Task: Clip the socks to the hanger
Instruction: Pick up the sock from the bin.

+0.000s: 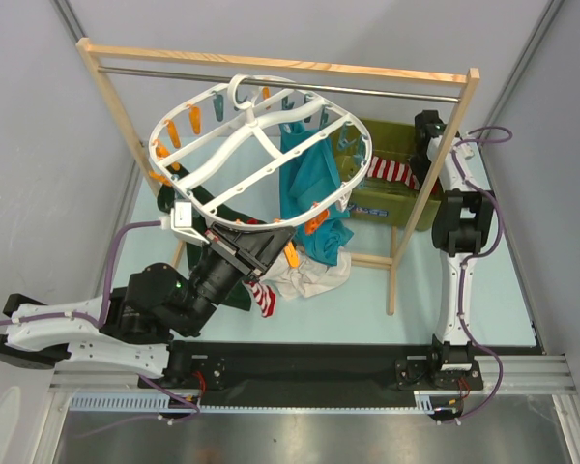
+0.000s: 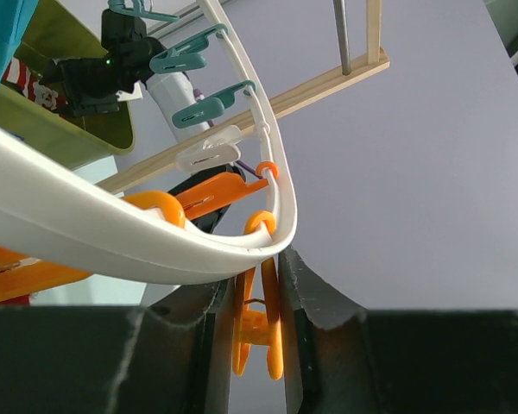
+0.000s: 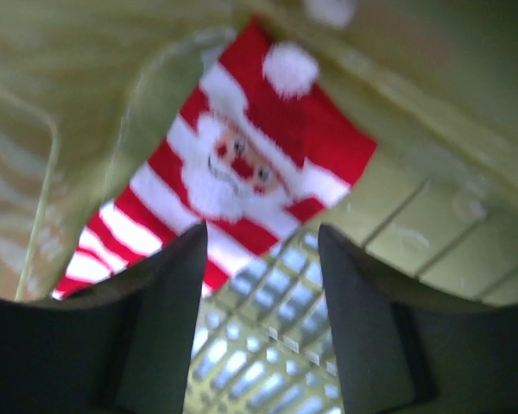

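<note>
The round white hanger (image 1: 234, 155) hangs from the rod, with orange and teal clips round its rim. My left gripper (image 2: 252, 269) is shut on an orange clip (image 2: 261, 321) just under the white rim (image 2: 104, 237); the top view shows it at the hanger's near edge (image 1: 280, 244). A red-and-white striped sock with a Santa face (image 3: 242, 164) lies in the green basket (image 3: 432, 233). My right gripper (image 3: 263, 250) hovers open just above the sock, touching nothing. The top view shows that sock (image 1: 391, 172) and a second striped sock (image 1: 261, 296) beside my left arm.
A wooden rack with a metal rod (image 1: 271, 77) spans the back; its right post (image 1: 435, 184) stands beside my right arm. A teal garment (image 1: 304, 179) hangs from the hanger. A white cloth (image 1: 309, 278) lies on the table below it. The green basket (image 1: 391, 205) sits behind the rack's foot.
</note>
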{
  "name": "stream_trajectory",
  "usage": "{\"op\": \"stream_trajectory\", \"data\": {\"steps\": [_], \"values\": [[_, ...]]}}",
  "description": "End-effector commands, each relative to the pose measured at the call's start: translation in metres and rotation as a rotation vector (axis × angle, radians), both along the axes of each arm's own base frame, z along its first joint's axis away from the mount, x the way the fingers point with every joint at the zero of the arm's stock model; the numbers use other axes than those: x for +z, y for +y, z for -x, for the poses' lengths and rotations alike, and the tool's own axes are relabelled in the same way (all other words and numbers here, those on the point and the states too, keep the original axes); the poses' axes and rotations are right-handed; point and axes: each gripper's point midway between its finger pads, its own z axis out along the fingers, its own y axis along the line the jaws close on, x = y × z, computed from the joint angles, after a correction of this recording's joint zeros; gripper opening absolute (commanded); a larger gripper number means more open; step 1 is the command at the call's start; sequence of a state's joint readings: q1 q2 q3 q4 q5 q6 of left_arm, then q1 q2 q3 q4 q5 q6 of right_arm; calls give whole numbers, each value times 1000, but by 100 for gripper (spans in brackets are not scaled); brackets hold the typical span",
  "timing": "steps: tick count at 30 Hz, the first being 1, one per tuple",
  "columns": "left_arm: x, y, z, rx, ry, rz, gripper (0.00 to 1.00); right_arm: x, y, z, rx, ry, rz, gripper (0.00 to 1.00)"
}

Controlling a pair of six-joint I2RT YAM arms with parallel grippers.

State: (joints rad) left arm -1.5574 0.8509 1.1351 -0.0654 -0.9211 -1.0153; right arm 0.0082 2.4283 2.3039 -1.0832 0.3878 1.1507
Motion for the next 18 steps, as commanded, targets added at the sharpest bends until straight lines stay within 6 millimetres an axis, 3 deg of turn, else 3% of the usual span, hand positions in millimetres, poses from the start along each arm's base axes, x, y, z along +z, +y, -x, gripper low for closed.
{"op": "stream_trajectory", "data": {"steps": [1, 4, 8, 9, 10, 12, 18], "values": [[-6, 2, -4, 27, 14, -14, 0, -21, 3, -1, 8, 31, -6, 57], [-6, 1, -4, 28, 14, -11, 0, -28, 6, -2, 22, 40, -10, 51], [-6, 1, -5, 34, 13, -13, 0, -22, 4, -7, 45, 8, 10, 25], [-7, 0, -5, 34, 14, -14, 0, -16, 4, -7, 46, -6, 6, 12], [-8, 0, -5, 36, 14, -18, 0, -13, 5, -9, 48, -19, -5, 6], [-6, -1, -5, 34, 14, -12, 0, 4, 4, -14, 50, -61, -6, 0], [-5, -2, -6, 37, 9, -17, 0, 66, 1, -29, 107, -201, 36, 0]]}}
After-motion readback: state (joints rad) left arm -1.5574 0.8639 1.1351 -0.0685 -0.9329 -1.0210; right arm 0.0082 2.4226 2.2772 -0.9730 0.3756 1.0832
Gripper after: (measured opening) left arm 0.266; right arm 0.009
